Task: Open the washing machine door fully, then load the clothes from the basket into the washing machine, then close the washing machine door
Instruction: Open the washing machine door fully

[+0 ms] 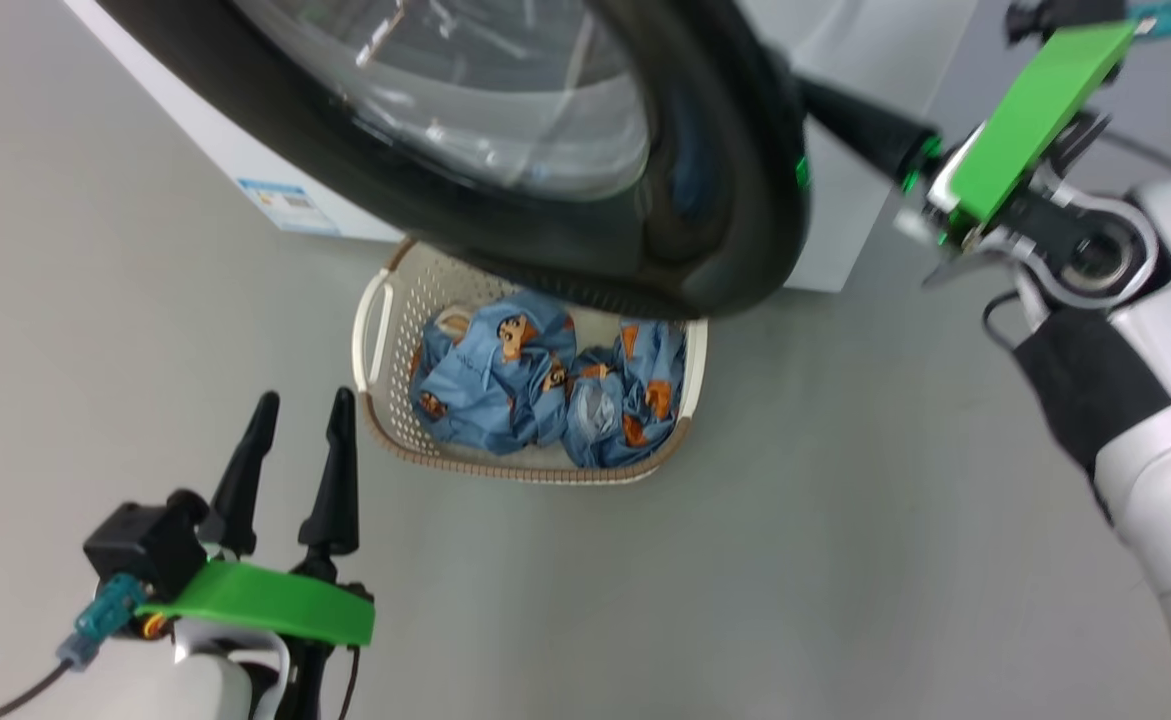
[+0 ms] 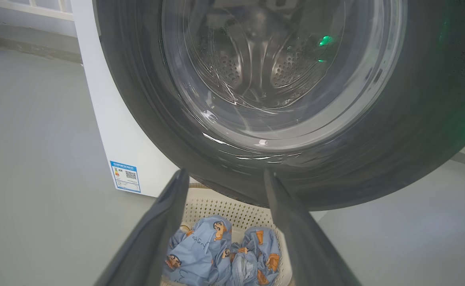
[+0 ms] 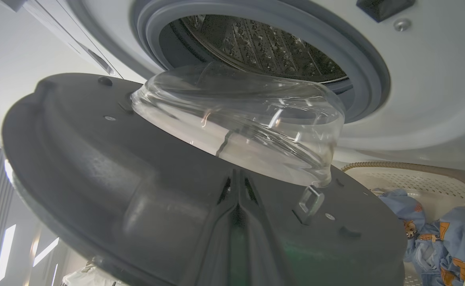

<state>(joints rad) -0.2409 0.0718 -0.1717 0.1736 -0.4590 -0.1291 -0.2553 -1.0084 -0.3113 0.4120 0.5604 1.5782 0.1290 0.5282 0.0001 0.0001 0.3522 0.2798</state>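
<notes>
The washing machine door [image 1: 705, 200], glossy black with a glass bowl [image 3: 236, 119], stands partly open over the basket [image 1: 370, 330]. My right gripper [image 1: 825, 100] reaches behind the door's free edge. In the right wrist view it [image 3: 238, 178] is shut, its tips resting against the door's inner face [image 3: 97, 159]. Behind that face are the grey rubber ring [image 3: 367, 71] and steel drum [image 3: 264, 43]. Two blue printed clothes [image 1: 495, 380] [image 1: 625, 395] lie bunched in the cream basket. My left gripper [image 1: 305, 400] hangs open and empty to the basket's left, short of the clothes [image 2: 204, 250].
The white washing machine [image 1: 835, 250] carries a blue label [image 1: 285, 205] low on its side. The door overhangs the basket's far rim [image 2: 224, 206]. Grey floor [image 1: 795, 500] spreads around the basket. My right forearm [image 1: 1145, 420] fills the right edge.
</notes>
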